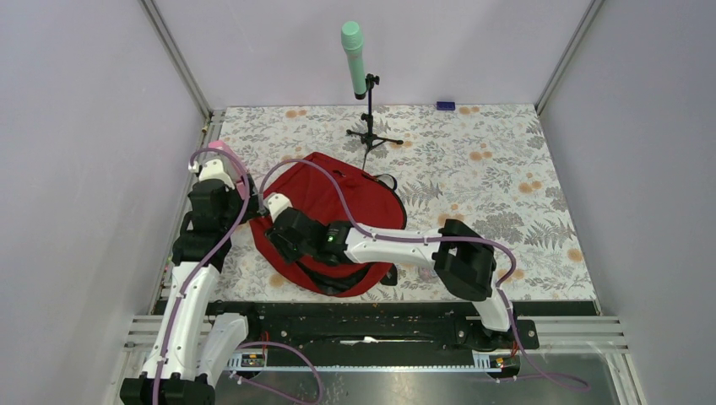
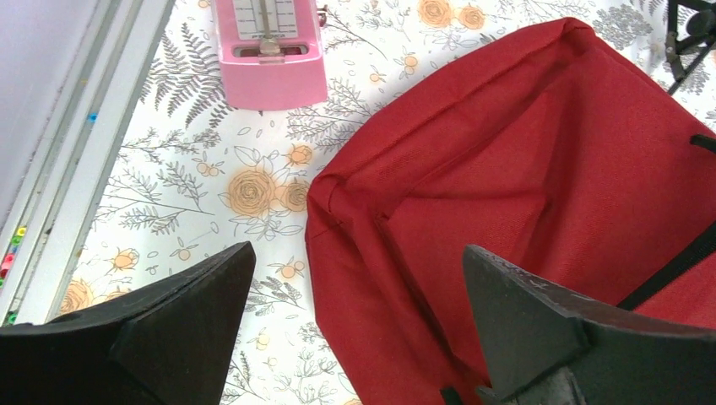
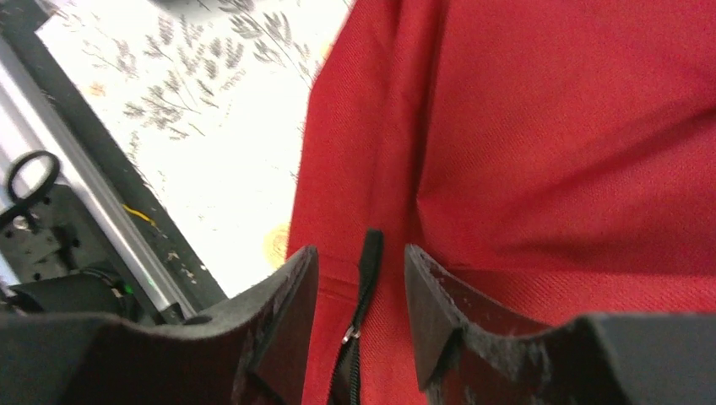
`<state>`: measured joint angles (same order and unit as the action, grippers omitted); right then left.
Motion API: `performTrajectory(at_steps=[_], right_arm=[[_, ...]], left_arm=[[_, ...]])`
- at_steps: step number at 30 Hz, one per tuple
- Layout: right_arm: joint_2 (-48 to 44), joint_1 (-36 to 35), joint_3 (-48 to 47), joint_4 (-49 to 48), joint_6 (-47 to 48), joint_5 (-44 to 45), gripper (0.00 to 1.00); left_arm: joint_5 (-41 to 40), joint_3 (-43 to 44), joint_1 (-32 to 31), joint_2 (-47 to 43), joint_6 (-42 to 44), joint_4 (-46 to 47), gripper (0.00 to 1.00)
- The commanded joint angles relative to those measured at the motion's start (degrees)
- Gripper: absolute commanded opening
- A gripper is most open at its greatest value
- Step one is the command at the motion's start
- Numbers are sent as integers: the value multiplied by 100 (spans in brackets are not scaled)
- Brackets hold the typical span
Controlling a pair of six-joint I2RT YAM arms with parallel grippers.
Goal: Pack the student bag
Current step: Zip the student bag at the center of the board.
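L end effector [image 2: 356,253] spread wide, empty; R end effector [image 3: 359,251] half-spread astride student bag [image 3: 549,126] zip pull [image 3: 366,274]

Left arm [image 1: 190,287] stands raised on its own side, the left claw [image 2: 356,253] pointing downward with jaws spread wide. Right arm [image 1: 397,245] stretches low across toward its neighbour, elbow bent, the right claw [image 3: 359,253] tilted down, jaws only narrowly apart.

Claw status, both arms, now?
Left claw: open, empty, over the student bag edge.
Right claw: open, straddling the zipper pull, not gripping it.
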<state>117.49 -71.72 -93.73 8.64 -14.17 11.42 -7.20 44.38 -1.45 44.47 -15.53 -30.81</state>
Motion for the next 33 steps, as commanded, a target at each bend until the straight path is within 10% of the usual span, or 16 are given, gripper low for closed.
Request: performTrajectory(at_steps=[1, 11, 19, 26, 29, 33], right_arm=[[35, 9, 502, -311, -196, 526, 49], [116, -39, 683, -660, -52, 690, 51], [287, -61, 620, -758, 73, 1006, 22], [528, -87, 398, -690, 26, 995, 22], [673, -110, 317, -663, 77, 1023, 2], [362, -116, 562, -796, 20, 926, 0]], left_arm=[[-134, 144, 9, -54, -137, 194, 99], [-406, 194, 142, 88, -134, 84, 99], [-8, 133, 145, 150, -225, 188, 99], [98, 133, 145, 222, -266, 194, 99], [94, 128, 145, 203, -280, 207, 99], [303, 43, 145, 203, -411, 253, 99]])
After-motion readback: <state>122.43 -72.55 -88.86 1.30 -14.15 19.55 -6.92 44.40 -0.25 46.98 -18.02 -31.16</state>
